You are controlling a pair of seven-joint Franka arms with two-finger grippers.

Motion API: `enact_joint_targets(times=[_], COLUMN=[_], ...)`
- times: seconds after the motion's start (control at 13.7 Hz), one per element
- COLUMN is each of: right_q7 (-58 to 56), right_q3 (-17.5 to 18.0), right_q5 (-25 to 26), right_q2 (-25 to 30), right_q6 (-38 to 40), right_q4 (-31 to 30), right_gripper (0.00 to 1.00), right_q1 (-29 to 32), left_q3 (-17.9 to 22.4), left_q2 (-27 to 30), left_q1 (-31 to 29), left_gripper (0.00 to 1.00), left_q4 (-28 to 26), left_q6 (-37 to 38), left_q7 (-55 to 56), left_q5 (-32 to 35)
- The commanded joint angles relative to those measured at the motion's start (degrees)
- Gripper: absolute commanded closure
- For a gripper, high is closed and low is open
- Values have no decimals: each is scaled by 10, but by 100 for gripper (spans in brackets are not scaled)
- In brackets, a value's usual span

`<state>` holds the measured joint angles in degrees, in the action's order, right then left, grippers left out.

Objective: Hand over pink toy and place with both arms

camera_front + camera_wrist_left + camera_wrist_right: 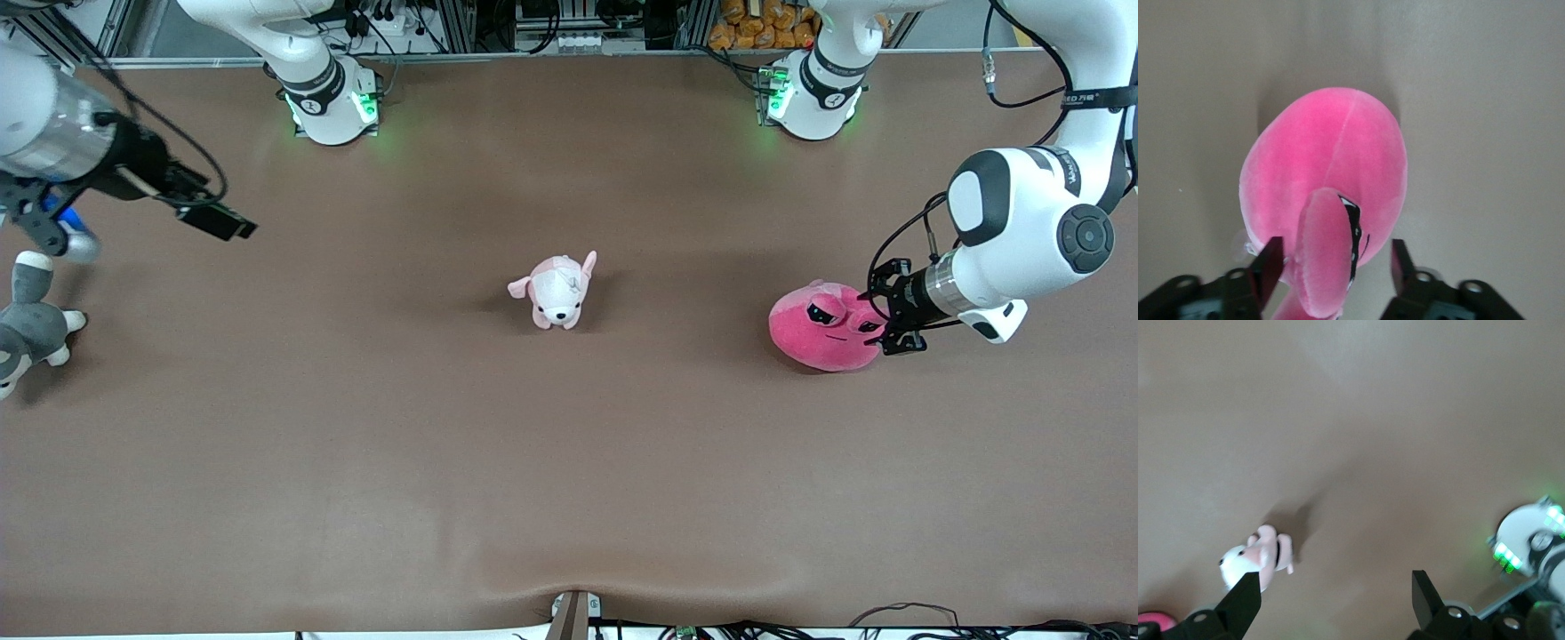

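The pink toy (822,327) lies on the brown table (569,462) toward the left arm's end, its half-lidded eyes facing up. My left gripper (882,322) is low beside it, open, with its jaws on either side of a bulging part of the toy. In the left wrist view the toy (1331,173) fills the middle and the left gripper (1337,252) straddles its near end with a gap at each finger. My right gripper (222,222) moves, open and empty, over the right arm's end of the table; it also shows in the right wrist view (1335,588).
A small pale pink-and-white dog plush (558,291) stands at the table's middle and shows in the right wrist view (1257,561). A grey-and-white plush (27,324) lies at the right arm's end, under the right arm. The arm bases (333,102) stand along the back edge.
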<state>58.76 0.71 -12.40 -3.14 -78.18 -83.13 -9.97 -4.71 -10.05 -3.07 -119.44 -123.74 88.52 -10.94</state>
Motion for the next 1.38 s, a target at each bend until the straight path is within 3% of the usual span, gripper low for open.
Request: enact_joint_targets(times=[0.0,0.36,0.51,0.8,1.02,1.31], right_q7=[44,46,66,135,248,396], right_q3=[-5,-5,-5,-5,-5,-5], right_q5=[-18,-19,-31,-105,-140,-141], right_q2=[-5,-5,-6,-20,-32,-50], right_q6=[5,7,6,-6,-63,-149], right_q4=[11,11,10,10,10,10], right_gripper=[0,0,0,0,0,0], right_q1=[-7,-7,-11,-29,-74,-141], left_q3=[-2,-2,-3,-11,-11,-13], left_q2=[-9,-9,-7,-2,-8,-8], left_q1=[-4,-3,0,3,3,7], left_gripper=[56,100,100,100,100,100], left_q4=[7,8,9,29,76,155], left_q6=[-7,-12,-11,-2,38,138], left_q7=[5,5,5,3,5,6], left_q5=[-17,-16,-16,-15,-16,-16])
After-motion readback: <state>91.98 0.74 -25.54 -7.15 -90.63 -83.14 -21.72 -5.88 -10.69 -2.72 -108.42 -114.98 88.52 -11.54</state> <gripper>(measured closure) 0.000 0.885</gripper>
